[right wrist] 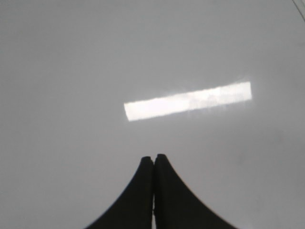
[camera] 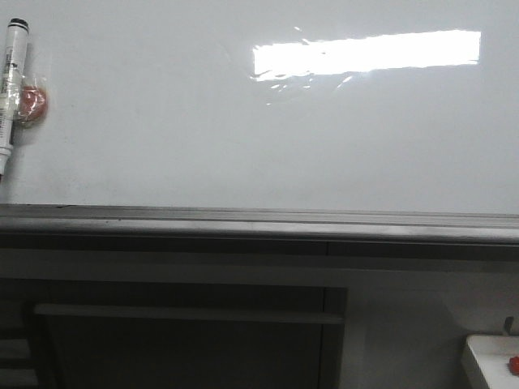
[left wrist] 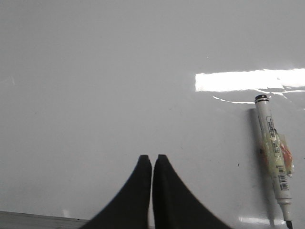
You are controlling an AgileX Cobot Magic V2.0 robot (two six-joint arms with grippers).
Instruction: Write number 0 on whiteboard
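Light was dim and grey in all three views. A bright rectangular glare (camera: pixel 365 53) burned out to pure white on the whiteboard (camera: pixel 162 121), with ragged streaks beneath it. The marker (left wrist: pixel 273 157) cast a soft shadow beside itself. The right wrist view was hazy, the glare's edges blurred. Below the ledge (camera: pixel 259 223) everything fell into murky shade.

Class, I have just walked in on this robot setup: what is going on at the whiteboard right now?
Nothing is being handled yet. The whiteboard is blank, with no 0 drawn on it. A marker hangs on the board at its left side, untouched. The left gripper and the right gripper both face the board with fingers pressed together, holding nothing.
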